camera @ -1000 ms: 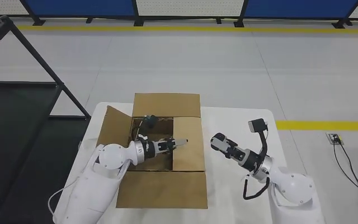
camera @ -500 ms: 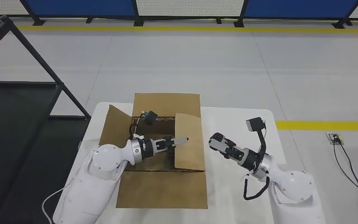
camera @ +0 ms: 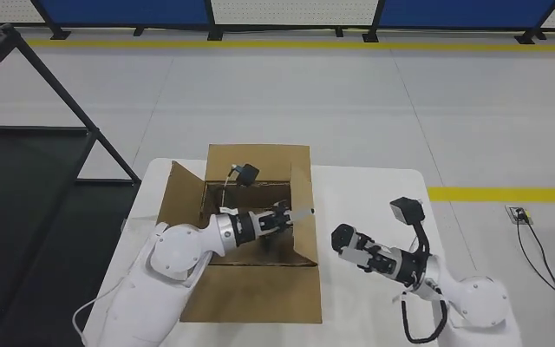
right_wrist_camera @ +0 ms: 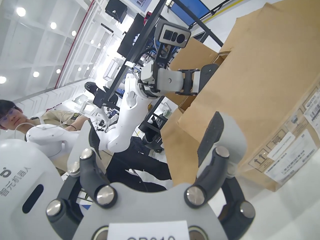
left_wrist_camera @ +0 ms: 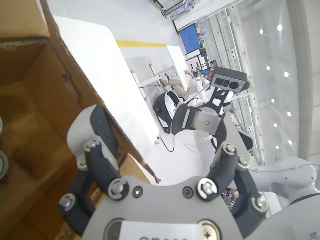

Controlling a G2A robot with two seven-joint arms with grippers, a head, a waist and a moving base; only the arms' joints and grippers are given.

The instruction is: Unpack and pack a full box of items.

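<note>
Looking down on a cardboard box at the centre of the top view, set on a white table. Opened on all four sides:
- far flap laid flat toward the upper edge of the frame
- near flap laid flat toward the lower edge
- left flap tilted up and outward
- right flap raised close to upright, seen almost edge-on

Finding the left gripper at that right flap, just right of centre, spread wide and not closed on anything. Straddling the flap's free edge. From the left wrist view, one finger lying against the cardboard's inner face, the other finger on the outer side and apart from it.

Finding the right gripper over bare table to the right of the box, in the lower right part of the frame, near the box but not touching it. Spread wide as well, with only air between the fingers. Facing, from its own wrist view, the box's outer wall with white labels stuck on it.

Peering into the box: brown cardboard visible from above, contents too dark to tell. Catching two round grey shapes inside from the left wrist view, too cut off to name.
</note>
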